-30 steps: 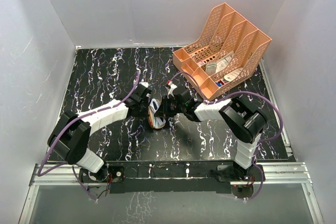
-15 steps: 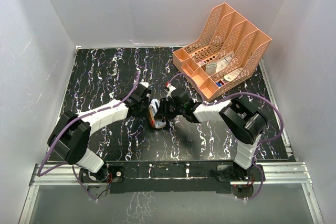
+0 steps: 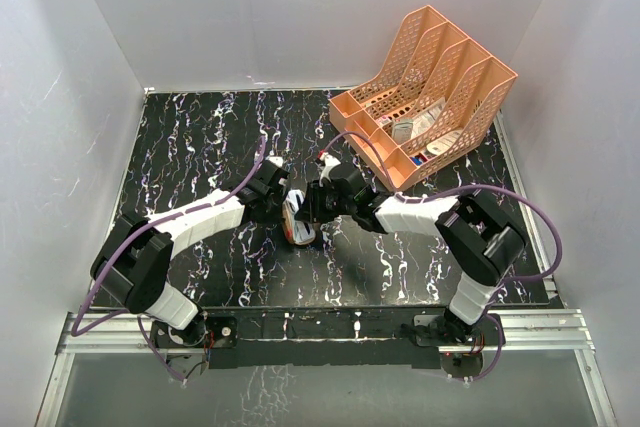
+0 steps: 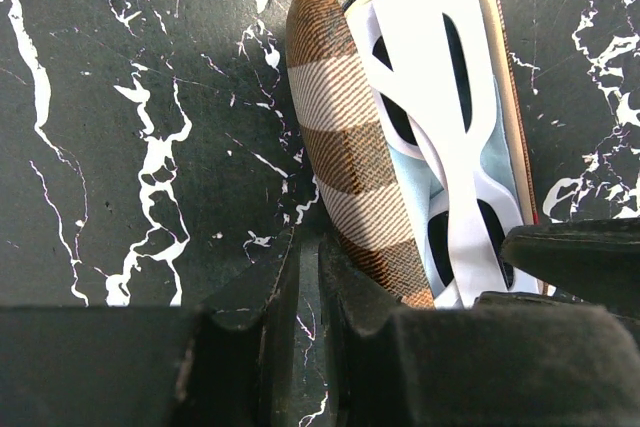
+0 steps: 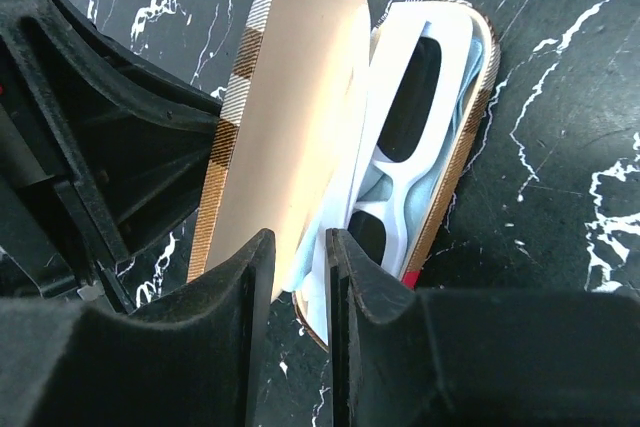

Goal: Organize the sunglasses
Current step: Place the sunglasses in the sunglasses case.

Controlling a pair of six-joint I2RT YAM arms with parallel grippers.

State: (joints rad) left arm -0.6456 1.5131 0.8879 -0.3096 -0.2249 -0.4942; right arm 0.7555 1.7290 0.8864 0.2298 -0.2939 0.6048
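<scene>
The brown plaid case lies open at the table's middle, between both grippers. In it rest the sunglasses, white-framed, on a light blue cloth. The raised lid stands on edge beside them. My left gripper sits just outside the lid's plaid back, its jaws a thin slit apart and holding nothing. My right gripper hovers at the case's near end, its jaws narrowly open over the lid's cream lining and the cloth's edge. The sunglasses lie just right of its fingers.
An orange slotted desk organizer with small items stands at the back right. White walls close in the black marbled table on three sides. The left gripper's dark body crowds the lid's far side.
The right gripper's jaws have parted a little, and its arm has shifted slightly at the elbow. The left arm and the case have stayed where they were.
</scene>
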